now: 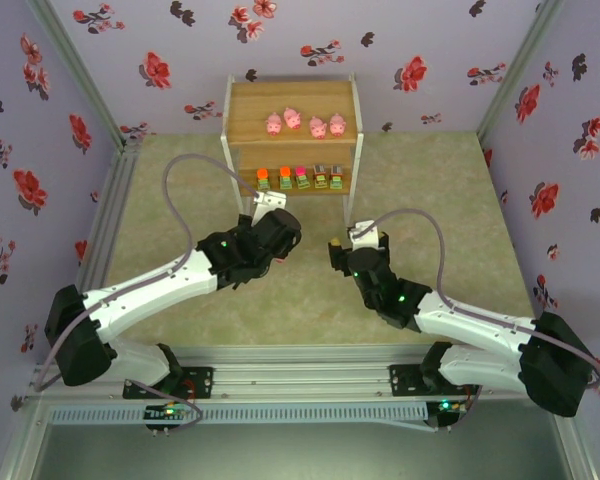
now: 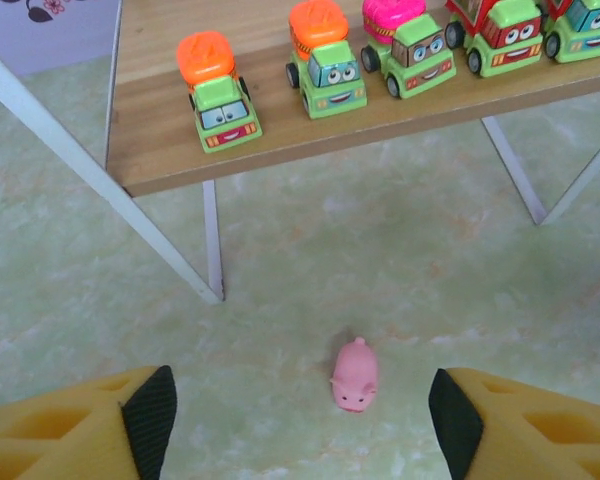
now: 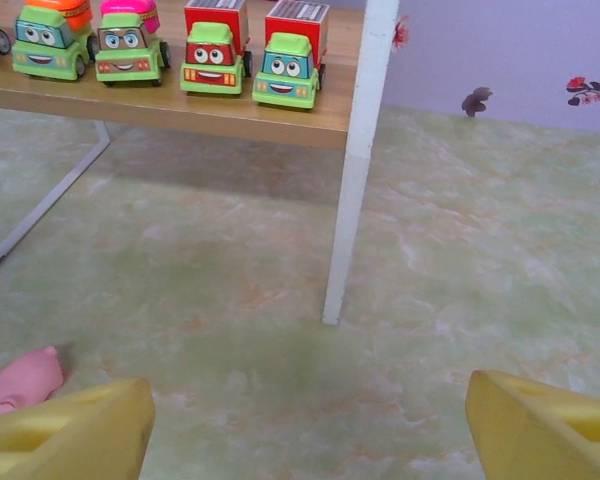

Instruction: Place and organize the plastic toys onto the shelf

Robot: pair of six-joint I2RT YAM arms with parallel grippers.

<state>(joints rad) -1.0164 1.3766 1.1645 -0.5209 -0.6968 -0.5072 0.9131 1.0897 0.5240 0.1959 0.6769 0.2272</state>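
last pink pig (image 2: 355, 375) loose in front of shelf (image 2: 150, 150). left gripper (image 2: 302, 418) wide open, empty, over it, height unclear. next: lower, close, lift to top tier. right gripper (image 3: 305, 425) open, empty.

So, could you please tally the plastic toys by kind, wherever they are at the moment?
Pink pigs: 5 (4 on the shelf, plus 1 loose pig on the table)
Green trucks: 5
Total: 10
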